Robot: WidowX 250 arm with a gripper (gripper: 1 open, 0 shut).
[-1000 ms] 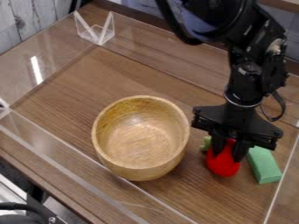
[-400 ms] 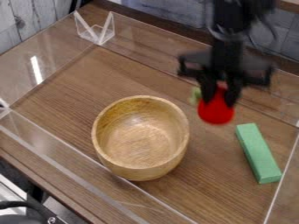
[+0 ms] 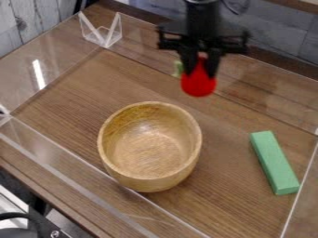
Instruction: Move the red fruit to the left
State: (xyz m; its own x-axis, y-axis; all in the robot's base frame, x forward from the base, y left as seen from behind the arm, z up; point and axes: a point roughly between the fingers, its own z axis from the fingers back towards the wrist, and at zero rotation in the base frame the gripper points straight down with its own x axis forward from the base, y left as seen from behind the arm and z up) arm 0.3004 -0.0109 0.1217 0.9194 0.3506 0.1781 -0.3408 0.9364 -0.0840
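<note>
While my hand [image 3: 199, 69] grips the red fruit [image 3: 198, 82] above the desk [image 3: 74, 98], beyond the wooden bowl [image 3: 151, 145], I carry it level; I keep it clear of the bowl's rim.

The red fruit [image 3: 198, 82] is held in the black gripper [image 3: 199, 72], lifted clear of the wooden counter [image 3: 99, 79]. A wooden bowl [image 3: 151, 145] is seen below and to its left. A flat green block [image 3: 274, 161] lies apart near the right edge.
</note>
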